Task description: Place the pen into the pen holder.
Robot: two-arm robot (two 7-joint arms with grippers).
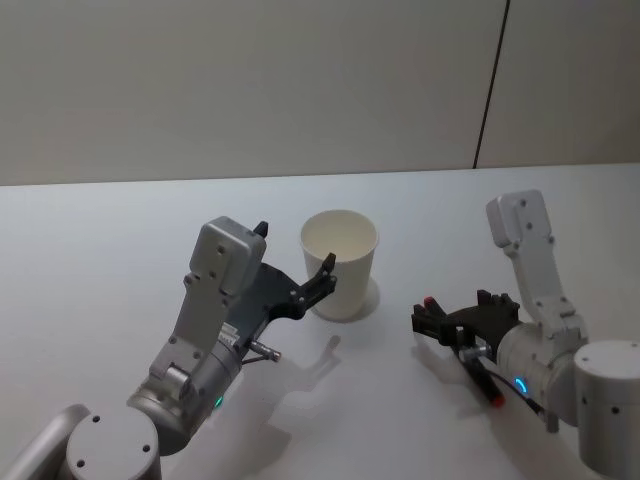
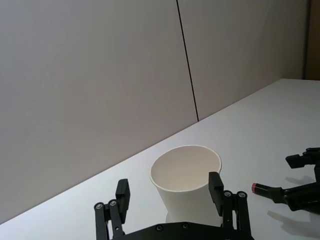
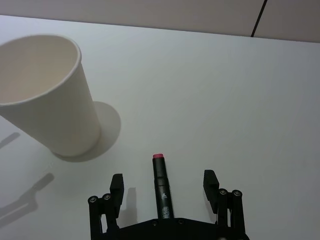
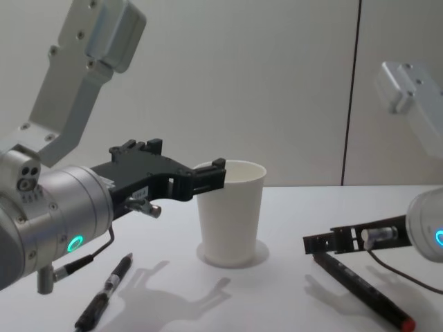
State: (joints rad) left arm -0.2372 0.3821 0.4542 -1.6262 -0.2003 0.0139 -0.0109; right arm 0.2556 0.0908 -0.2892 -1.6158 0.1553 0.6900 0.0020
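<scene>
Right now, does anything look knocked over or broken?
Nothing stands out. The pen holder stands upright and looks undamaged. The pen lies flat on the table, inside the open right gripper. The left gripper is open, close to the holder.

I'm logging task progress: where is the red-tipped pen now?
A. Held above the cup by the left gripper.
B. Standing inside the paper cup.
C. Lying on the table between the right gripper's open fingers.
C: the pen lies flat on the table between the spread fingers of the right gripper, and the paper cup beside it holds nothing.
</scene>
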